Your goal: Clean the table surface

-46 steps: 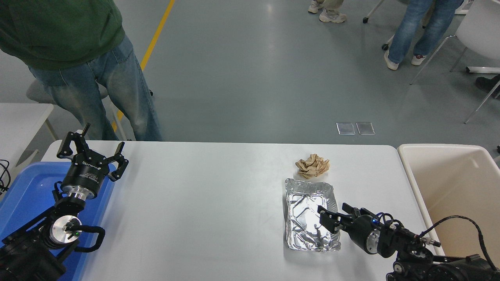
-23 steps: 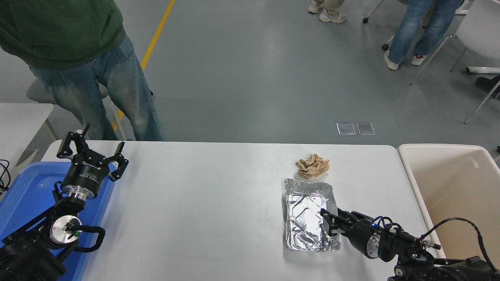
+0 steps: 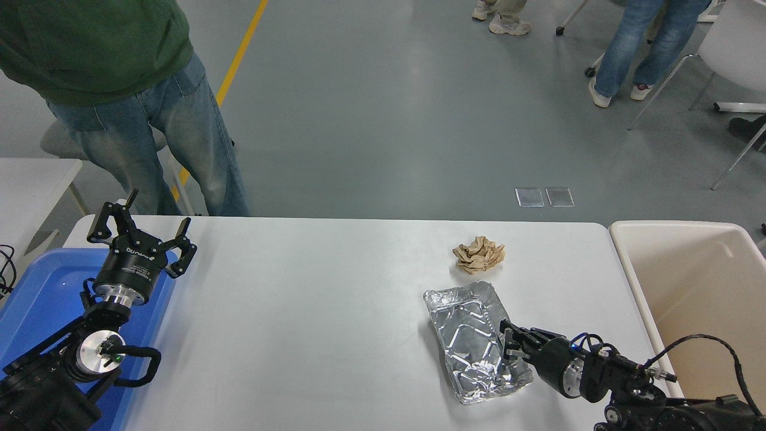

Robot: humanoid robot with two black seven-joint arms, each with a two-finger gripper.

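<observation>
The white table surface (image 3: 311, 311) fills the lower part of the head view. A crumpled silver foil tray (image 3: 470, 335) lies on it at the right, skewed with its far end towards the left. A ball of crumpled brown paper (image 3: 479, 254) lies just beyond the tray. My right gripper (image 3: 507, 344) comes in from the lower right and is shut on the tray's right rim, low over the table. My left gripper (image 3: 140, 230) is open and parked at the lower left.
A beige plastic tub (image 3: 634, 287) stands against the table's right edge. A blue bin (image 3: 42, 293) sits under my left arm. A person in jeans (image 3: 149, 137) stands at the far left corner. A smaller white table (image 3: 30, 179) is at the left.
My right gripper closed on the foil tray's right rim. The tray turned, its far end swinging left. The left arm has not moved.
</observation>
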